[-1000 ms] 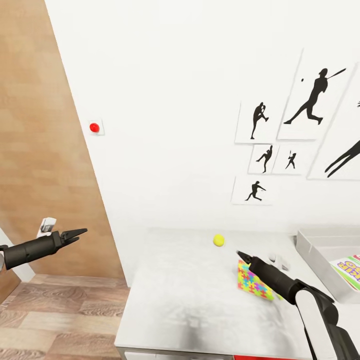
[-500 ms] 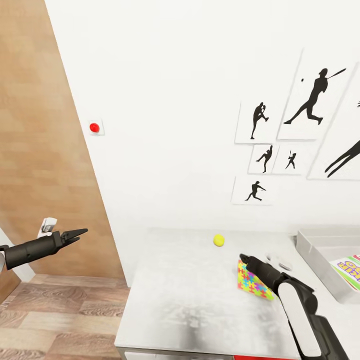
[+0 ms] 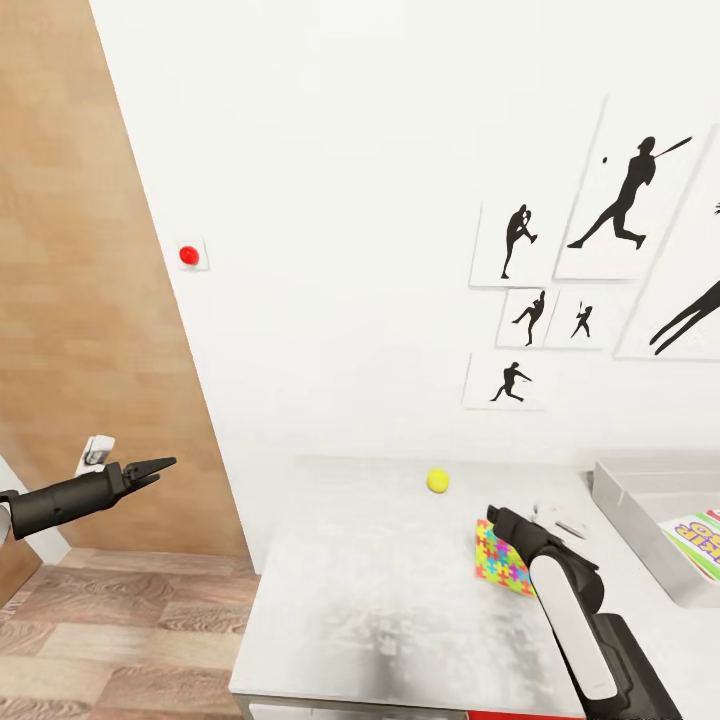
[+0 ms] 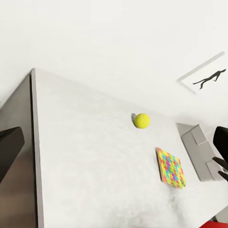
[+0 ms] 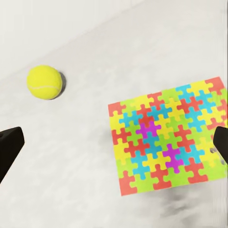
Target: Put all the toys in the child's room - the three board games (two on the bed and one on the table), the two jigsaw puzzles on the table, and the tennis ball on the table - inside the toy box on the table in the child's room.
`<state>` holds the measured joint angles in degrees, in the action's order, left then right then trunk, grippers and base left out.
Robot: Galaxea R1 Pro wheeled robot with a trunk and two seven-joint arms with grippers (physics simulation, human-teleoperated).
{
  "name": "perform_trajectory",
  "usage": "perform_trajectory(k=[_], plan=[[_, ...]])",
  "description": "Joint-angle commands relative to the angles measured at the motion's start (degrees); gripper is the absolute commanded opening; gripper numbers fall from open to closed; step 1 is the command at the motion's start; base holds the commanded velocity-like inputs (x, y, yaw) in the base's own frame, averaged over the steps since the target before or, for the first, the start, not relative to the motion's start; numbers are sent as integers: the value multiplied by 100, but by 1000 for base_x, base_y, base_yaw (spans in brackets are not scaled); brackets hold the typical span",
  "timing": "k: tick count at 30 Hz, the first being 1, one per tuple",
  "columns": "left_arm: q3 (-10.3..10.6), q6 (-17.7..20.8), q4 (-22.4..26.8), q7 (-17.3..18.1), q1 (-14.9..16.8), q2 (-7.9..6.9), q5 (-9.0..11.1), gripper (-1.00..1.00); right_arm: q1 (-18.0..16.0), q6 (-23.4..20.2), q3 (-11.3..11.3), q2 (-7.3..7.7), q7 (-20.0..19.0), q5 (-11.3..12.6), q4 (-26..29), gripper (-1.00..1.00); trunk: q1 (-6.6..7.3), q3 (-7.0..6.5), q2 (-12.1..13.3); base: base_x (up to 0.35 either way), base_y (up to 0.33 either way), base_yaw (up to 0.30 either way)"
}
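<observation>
right pincer (image 3: pixel 497 518) open above jigsaw puzzle (image 5: pixel 166 142), table (image 3: pixel 380 580)

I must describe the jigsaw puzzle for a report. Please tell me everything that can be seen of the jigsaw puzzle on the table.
The jigsaw puzzle is a thin, flat rectangle covered with interlocking pieces in yellow, red, blue, green and purple. It lies flat on the white table, apart from the tennis ball. In the head view the right gripper is over its edge nearest the toy box. In the right wrist view the fingertips stand wide apart and nothing touches its top.
</observation>
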<state>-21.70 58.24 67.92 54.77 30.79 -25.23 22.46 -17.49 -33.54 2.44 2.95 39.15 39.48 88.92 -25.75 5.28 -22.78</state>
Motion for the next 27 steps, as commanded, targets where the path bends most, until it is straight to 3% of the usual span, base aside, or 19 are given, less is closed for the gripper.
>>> perform_trajectory(k=[1, 11, 27], plan=[[-4, 21, 0, 26, 6, 0, -13, 100, -14, 34, 14, 15, 63, 47, -32, 100, -4, 13, -13, 0, 0, 0], [-2, 21, 1, 25, 6, 0, -13, 100, -76, 424, 17, 46, 90, 38, -304, 100, -4, 13, -13, 0, 0, 0], [-3, 21, 1, -163, 6, 0, -9, 100, -79, 472, -119, 62, 95, -15, -340, 100, -4, 85, -13, 0, 0, 0]])
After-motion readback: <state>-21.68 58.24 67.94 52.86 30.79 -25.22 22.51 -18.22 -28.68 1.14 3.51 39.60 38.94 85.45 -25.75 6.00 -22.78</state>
